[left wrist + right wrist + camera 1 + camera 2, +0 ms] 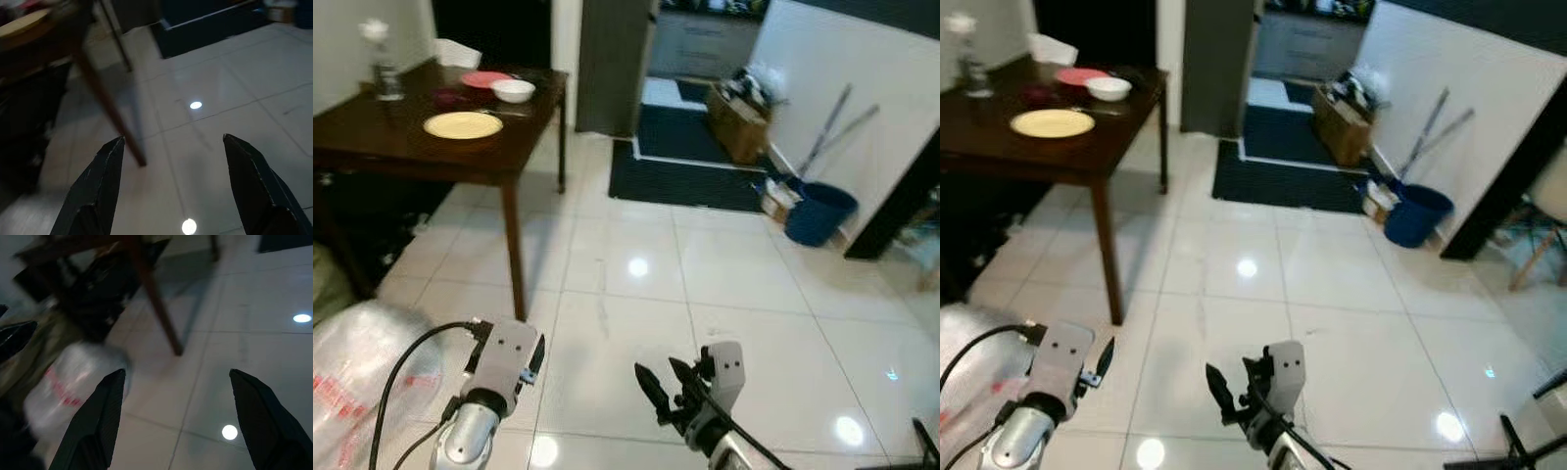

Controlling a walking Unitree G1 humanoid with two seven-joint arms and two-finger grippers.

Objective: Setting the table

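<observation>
Black fingers on both grippers are spread apart, nothing in them: left gripper (168, 186) and right gripper (178, 423) sit low at the bottom of the frame over white tile floor (724, 284). Upper left, the dark wooden table (382, 147) carries a yellow plate (463, 124), white bowl (513, 90) and red plate (485, 79).

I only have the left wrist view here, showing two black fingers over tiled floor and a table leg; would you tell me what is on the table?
Observer: On the dark wooden table lies a yellow plate, with a white bowl and a red plate behind it.
Operator: Thank you. Where is the right end effector?
Observer: The right end effector hangs low over the floor, fingers apart, holding nothing.
Operator: Anything on the floor near me?
Observer: A clear plastic bag with red print lies left of the left end effector.
</observation>
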